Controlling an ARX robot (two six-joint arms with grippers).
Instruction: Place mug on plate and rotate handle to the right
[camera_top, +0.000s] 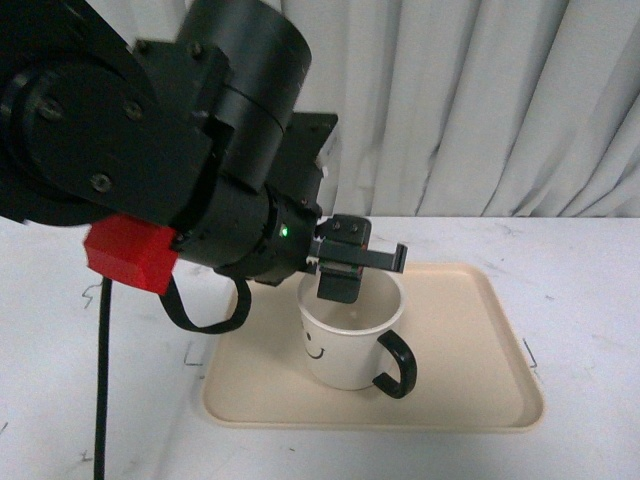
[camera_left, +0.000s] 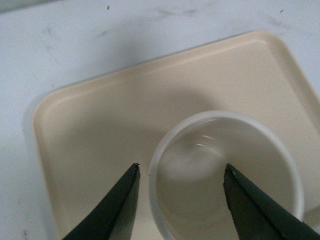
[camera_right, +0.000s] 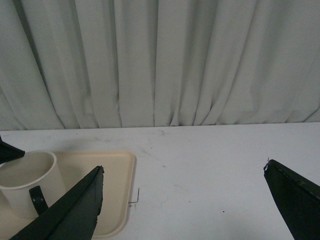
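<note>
At the far left of the front view the bulky black left arm (camera_top: 150, 130) fills the upper corner, with a red block (camera_top: 125, 252) fixed to its underside and a black cable (camera_top: 101, 380) hanging down past it over the white counter (camera_top: 60, 400). Reaching rightward from that arm, the left end effector (camera_left: 181, 167) hangs directly above the mug (camera_top: 348, 335). In the left wrist view its two dark fingers (camera_left: 112, 212) are parted by somewhat less than the mug's width, one tip just outside the rim and the other over the open mouth. They grip nothing, though whether either finger brushes the wall cannot be made out from this angle. The cream mug stands upright on the plate (camera_top: 480, 385), a little left of the plate's middle, with a black smiley drawing (camera_top: 317, 348) on its front-left side. Its dark handle (camera_top: 399, 366) sticks out on the mug's right side, angled slightly toward the camera. The beige plate lies flat on the counter, and a pale curtain (camera_top: 500, 100) hangs behind. The right end effector (camera_right: 183, 167) appears only in its own wrist view, spread wide and empty, held over bare counter well apart from the plate — the mug and handle sit at the edge of that picture.
</note>
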